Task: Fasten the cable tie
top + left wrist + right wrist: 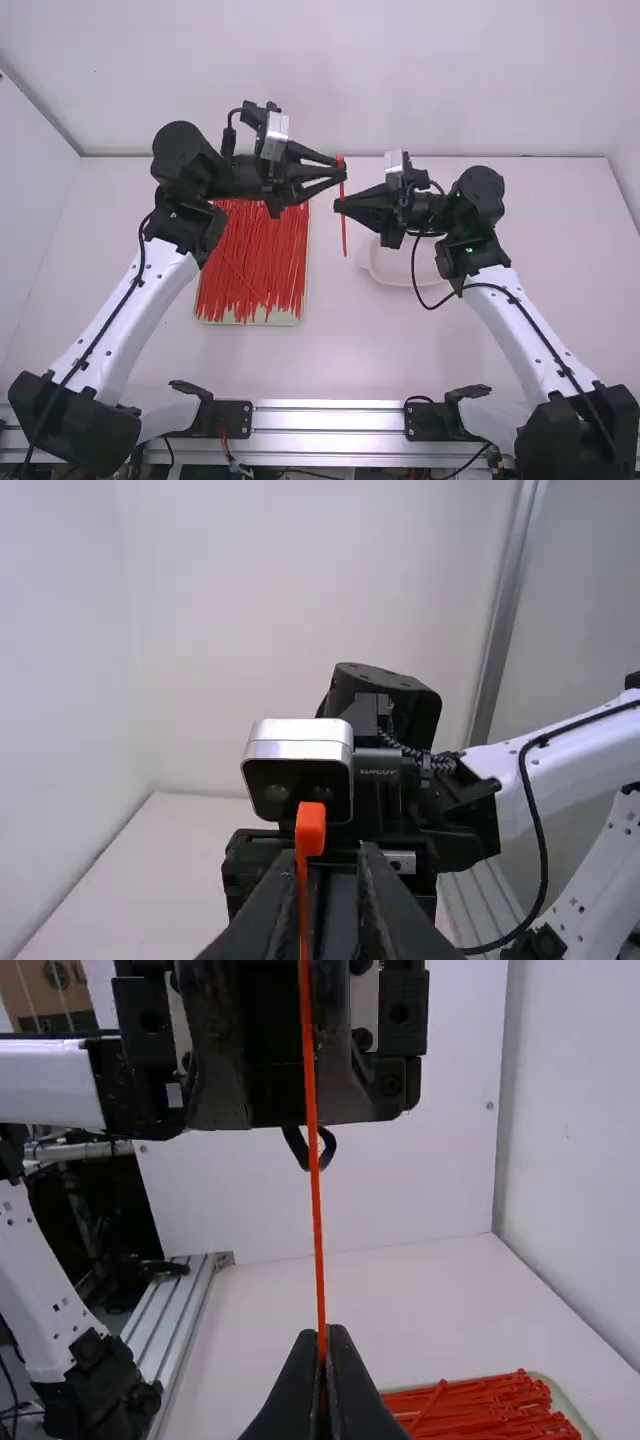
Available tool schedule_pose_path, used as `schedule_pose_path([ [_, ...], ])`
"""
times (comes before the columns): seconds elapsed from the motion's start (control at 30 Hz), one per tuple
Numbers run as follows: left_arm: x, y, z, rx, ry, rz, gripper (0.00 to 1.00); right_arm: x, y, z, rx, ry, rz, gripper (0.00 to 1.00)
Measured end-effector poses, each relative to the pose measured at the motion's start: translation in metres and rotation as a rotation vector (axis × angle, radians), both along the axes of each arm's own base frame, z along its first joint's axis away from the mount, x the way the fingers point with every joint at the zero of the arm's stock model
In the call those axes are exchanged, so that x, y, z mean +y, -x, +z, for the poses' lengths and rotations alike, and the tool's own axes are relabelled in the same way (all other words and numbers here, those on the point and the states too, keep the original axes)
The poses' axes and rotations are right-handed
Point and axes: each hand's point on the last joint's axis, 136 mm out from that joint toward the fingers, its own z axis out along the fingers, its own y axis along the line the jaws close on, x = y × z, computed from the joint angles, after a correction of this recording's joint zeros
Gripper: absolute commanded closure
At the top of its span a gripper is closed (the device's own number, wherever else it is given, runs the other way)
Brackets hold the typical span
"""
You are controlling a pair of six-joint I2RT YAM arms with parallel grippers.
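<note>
While left tool (326, 880) closes around and right tool (322, 1338) clamps cable tie (315, 1210), left wrist shows its head (310, 825) | high view: most of tray (250, 322)

The cable tie (315, 1160) is looking like smooth red plastic with a slight sheen, and the heap of ties (255, 255) is showing the same plastic. The left fingers (270, 920) and right fingers (300, 1380) are appearing as matt black plastic. The tabletop (350, 330) is reading as smooth, matt white. The arm links (120, 320) are showing glossy white shells. A rail (320, 410) along the tabletop's near edge is gleaming like brushed metal.
</note>
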Motion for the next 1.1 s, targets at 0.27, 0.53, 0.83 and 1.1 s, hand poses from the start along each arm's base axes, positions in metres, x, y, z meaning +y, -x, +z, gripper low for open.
schedule_pose_path([
  [0.27, -0.002, 0.002, 0.001, -0.002, 0.002, -0.008, 0.98, 0.0, 0.0, 0.0, 0.007, -0.001, 0.0, 1.0],
  [0.53, -0.003, 0.003, 0.001, -0.001, 0.002, -0.011, 0.98, 0.0, 0.0, 0.0, 0.001, 0.0, 0.0, 1.0],
  [0.83, -0.003, -0.007, 0.0, 0.025, 0.01, 0.039, 0.98, 0.0, 0.0, -0.001, -0.006, 0.002, 0.001, 0.69],
  [1.1, -0.001, -0.007, 0.007, 0.022, 0.031, 0.045, 0.98, -0.002, 0.005, -0.02, 0.029, 0.049, 0.036, 0.42],
])
